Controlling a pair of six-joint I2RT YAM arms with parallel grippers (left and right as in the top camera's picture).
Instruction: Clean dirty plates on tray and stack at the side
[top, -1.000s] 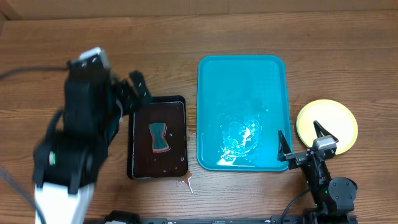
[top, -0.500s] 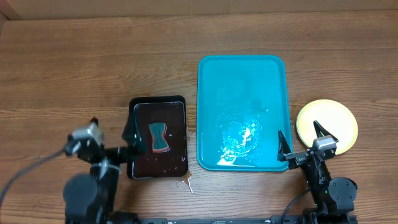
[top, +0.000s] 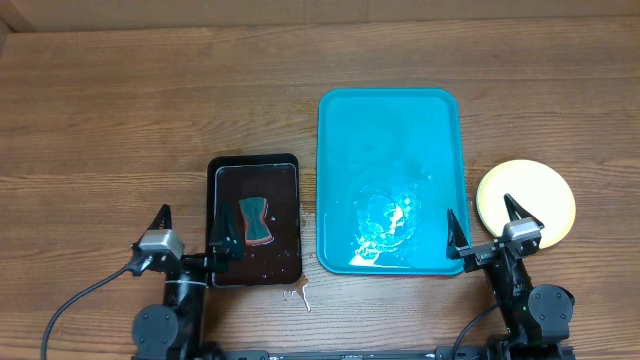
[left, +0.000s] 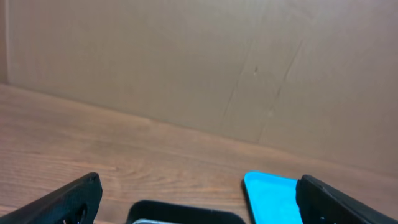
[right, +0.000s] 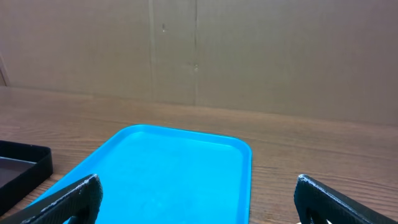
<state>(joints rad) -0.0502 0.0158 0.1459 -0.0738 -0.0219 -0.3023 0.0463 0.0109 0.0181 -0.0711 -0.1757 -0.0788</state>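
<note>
The turquoise tray (top: 389, 110) lies in the middle of the table with nothing on it but a wet sheen; it also shows in the right wrist view (right: 180, 168) and the left wrist view (left: 270, 196). A pale yellow-green plate (top: 535, 195) lies on the table to the right of the tray; I cannot tell if other plates lie under it. My left gripper (top: 190, 228) is open and empty at the front, by the black tray. My right gripper (top: 487, 222) is open and empty between the tray's front right corner and the plate.
A smaller black tray (top: 255, 165) with a teal sponge (top: 256, 220) sits left of the turquoise tray. Small water drops (top: 297, 295) lie on the wood in front of it. A cardboard wall stands behind the table.
My left arm has drawn back from above the black tray's left side to the table's front edge. The right arm, the plate and the trays have not moved.
</note>
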